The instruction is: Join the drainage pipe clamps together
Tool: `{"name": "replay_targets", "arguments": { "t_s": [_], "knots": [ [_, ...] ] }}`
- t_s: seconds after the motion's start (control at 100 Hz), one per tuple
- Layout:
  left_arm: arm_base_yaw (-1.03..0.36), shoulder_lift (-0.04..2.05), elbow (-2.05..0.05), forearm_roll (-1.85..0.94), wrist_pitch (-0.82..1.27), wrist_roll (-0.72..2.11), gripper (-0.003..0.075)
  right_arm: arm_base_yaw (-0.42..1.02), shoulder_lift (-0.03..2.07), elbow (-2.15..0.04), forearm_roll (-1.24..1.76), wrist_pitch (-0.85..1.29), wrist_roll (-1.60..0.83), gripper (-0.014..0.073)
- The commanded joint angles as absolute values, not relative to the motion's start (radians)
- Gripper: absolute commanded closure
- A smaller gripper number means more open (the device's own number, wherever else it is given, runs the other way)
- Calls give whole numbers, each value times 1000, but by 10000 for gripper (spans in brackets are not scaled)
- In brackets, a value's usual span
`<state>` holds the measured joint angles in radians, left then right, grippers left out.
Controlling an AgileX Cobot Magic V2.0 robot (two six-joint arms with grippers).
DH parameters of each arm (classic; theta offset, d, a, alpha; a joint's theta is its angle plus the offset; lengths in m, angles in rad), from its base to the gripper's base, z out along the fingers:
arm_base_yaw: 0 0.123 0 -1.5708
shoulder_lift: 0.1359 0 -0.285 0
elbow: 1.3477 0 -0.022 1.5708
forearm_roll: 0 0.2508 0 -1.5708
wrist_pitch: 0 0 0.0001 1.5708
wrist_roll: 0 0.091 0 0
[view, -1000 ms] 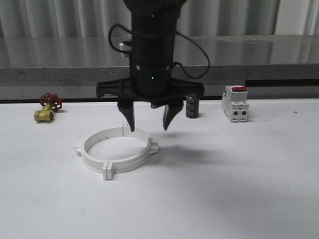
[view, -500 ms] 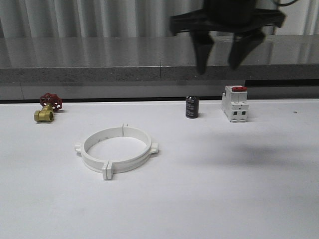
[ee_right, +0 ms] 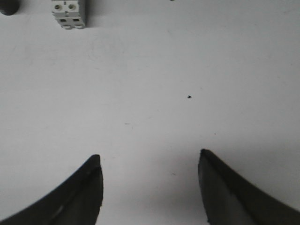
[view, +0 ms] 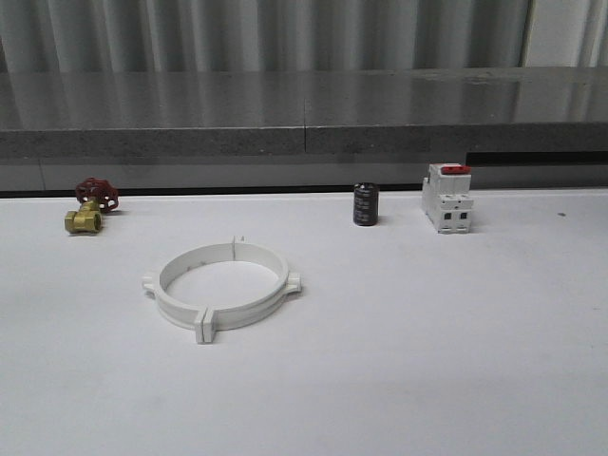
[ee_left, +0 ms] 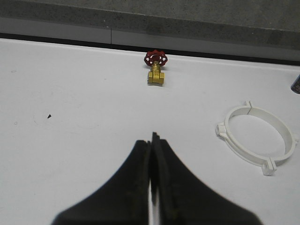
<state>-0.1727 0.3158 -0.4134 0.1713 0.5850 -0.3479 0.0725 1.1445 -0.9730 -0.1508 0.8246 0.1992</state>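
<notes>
The drainage pipe clamps [view: 222,285] lie joined as one ring on the bench [view: 456,361], well ahead and to one side of the left tool [ee_left: 151,154], whose fingers are pressed together. The right tool [ee_right: 149,178] stands spread, empty. A careless sweep could nudge the ring apart.

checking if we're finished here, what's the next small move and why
Probably none beyond keeping both arms back. The two white clamp halves already lie as one closed ring on the table, tabs meeting, nothing touching them. The left gripper is shut and empty; the right gripper is open over bare table.
</notes>
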Motion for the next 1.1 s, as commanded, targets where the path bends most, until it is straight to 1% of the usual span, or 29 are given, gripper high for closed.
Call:
{"name": "replay_targets", "arguments": {
  "t_s": [0.0,0.21,0.28,0.35,0.52,0.54,0.57,0.6,1.09],
  "knots": [
    [-169,326,-439,178,515,-346,741,50,1039,-937,-143,773,182,137],
    [-169,326,-439,178,515,-346,741,50,851,-806,-72,777,182,139],
    [-169,326,-439,178,515,-346,741,50,798,-762,-68,774,182,163],
    [-169,326,-439,178,515,-346,741,50,748,-729,-68,770,182,252],
    [-169,326,-439,178,515,-346,741,50,680,-692,-69,738,182,601],
    [-169,326,-439,178,515,-346,741,50,679,-691,-69,734,182,638],
    [-169,326,-439,178,515,-346,741,50,678,-690,-69,727,182,666],
    [-169,326,-439,178,515,-346,741,50,678,-690,-69,719,182,656],
    [-169,326,-439,178,515,-346,741,50,678,-690,-69,714,182,661]
  ]
}}
